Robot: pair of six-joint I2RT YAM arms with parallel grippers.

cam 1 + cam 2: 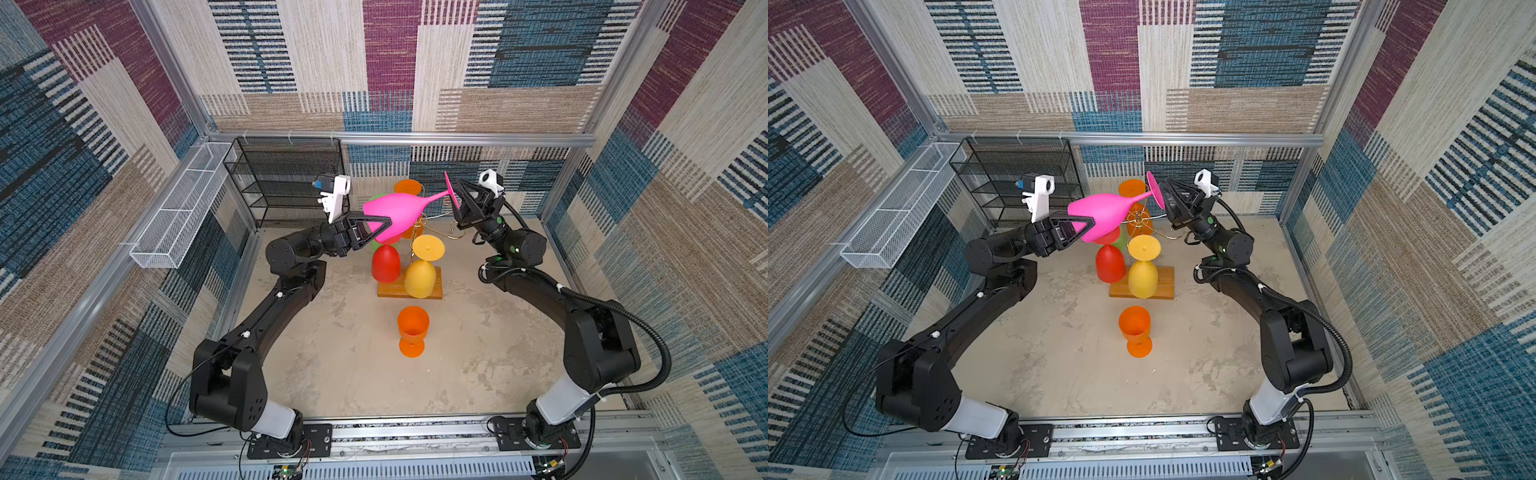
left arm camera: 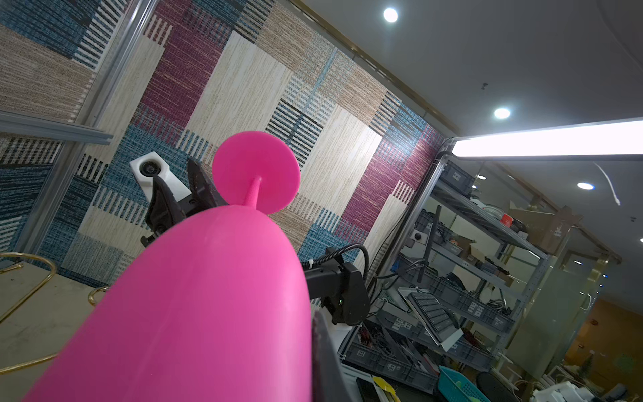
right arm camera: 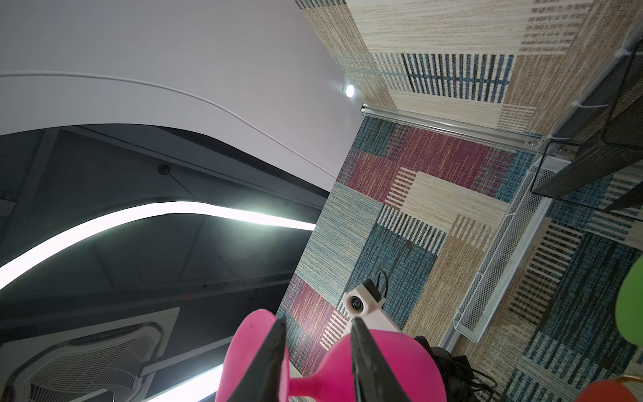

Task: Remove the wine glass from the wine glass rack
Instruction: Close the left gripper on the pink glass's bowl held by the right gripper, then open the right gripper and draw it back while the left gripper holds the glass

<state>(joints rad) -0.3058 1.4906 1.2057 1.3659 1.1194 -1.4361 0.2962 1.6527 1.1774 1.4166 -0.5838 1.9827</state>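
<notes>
The left end effector is closed on the bowl of the pink wine glass, one black finger lying across the bowl's near side just left of centre in both top views. In the left wrist view the bowl fills the lower middle of the frame, with the stem and round foot pointing away from the camera.

The glass lies almost level, with its bowl toward the left of the frame and its foot toward the right, tipped slightly upward. The right end effector sits at that foot with its jaws parted. In the right wrist view the two fingers stand apart with the stem crossing the gap between them, one finger in front of the foot disc and the other in front of the bowl. I cannot tell whether either finger touches the glass.

The glass hangs above the top of the wine glass rack, which stands at the centre of the tabletop. A red glass and a yellow glass hang upside down on it. Below the rack in the frame, an orange glass stands upright on the tabletop.
</notes>
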